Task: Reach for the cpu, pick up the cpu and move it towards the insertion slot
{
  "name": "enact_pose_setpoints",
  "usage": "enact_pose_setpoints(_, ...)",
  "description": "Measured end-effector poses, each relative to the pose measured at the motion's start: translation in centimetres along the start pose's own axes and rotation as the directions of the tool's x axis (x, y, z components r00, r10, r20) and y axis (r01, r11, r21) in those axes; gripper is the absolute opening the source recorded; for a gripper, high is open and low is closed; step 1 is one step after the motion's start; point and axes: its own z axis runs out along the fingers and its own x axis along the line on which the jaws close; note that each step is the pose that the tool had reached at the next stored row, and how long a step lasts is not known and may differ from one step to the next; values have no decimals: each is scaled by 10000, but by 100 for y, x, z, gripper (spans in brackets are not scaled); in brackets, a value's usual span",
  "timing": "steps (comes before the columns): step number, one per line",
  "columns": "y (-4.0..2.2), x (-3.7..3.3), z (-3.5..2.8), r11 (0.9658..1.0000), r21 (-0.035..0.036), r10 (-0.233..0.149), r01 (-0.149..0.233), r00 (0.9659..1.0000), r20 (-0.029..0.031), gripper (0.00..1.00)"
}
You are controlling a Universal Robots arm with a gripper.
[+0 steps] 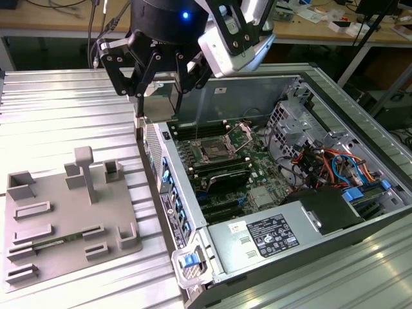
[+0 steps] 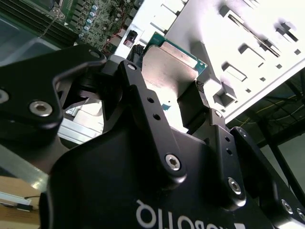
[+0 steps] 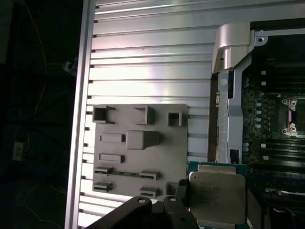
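I work across the exterior view from its left. The grey plastic plate (image 1: 67, 219) with raised blocks lies flat on the ribbed metal table (image 1: 58, 109). To its right, up near the top of that view, my gripper (image 1: 158, 106) hangs in the air over the near wall of the open computer case (image 1: 360, 129), between the plate and the motherboard (image 1: 244, 170).

In both wrist views I see the fingers (image 2: 200, 107) closed about halfway, clamped on opposite edges of the cpu (image 2: 169, 71), which is lifted clear of the plate and the table. In the first wrist view the cpu (image 3: 217, 195) shows its pale metal top with a green rim, held level, just over the case wall beside the plate (image 3: 138, 152).

Further to the exterior view's right, inside the case, the insertion slot (image 1: 212, 152) sits on the motherboard with its metal frame and dark centre. The cpu is apart from it, above and toward the plate side. A bundle of coloured cables (image 1: 328, 164) lies at the far right of the case.
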Motion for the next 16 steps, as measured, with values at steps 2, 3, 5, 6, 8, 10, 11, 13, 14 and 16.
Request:
enact_pose_setpoints(2, -1, -12, 0, 10000, 0, 1, -1, 10000, 0, 55)
enact_pose_setpoints(3, -1, -18, 0, 10000, 0, 1, -1, 10000, 1, 55)
enact_pose_setpoints(5, -1, -28, -1, 10000, 0, 1, -1, 10000, 0, 55)
enact_pose_setpoints(6, -1, -34, 0, 10000, 0, 1, -1, 10000, 0, 55)
enact_pose_setpoints(8, -2, -45, -1, 10000, 0, 1, -1, 10000, 0, 55)
enact_pose_setpoints(10, -3, -63, -1, 10000, 0, 1, -1, 10000, 0, 55)
enact_pose_setpoints(11, -3, -70, -1, 10000, 0, 0, 0, 10000, 0, 55)
enact_pose_setpoints(13, -4, -89, -1, 10000, 0, 0, 0, 10000, 0, 55)
enact_pose_setpoints(14, -5, -99, -1, 10000, 1, 0, 0, 10000, 0, 55)
enact_pose_setpoints(16, -5, -108, -1, 10000, 0, 0, 0, 10000, -1, 55)
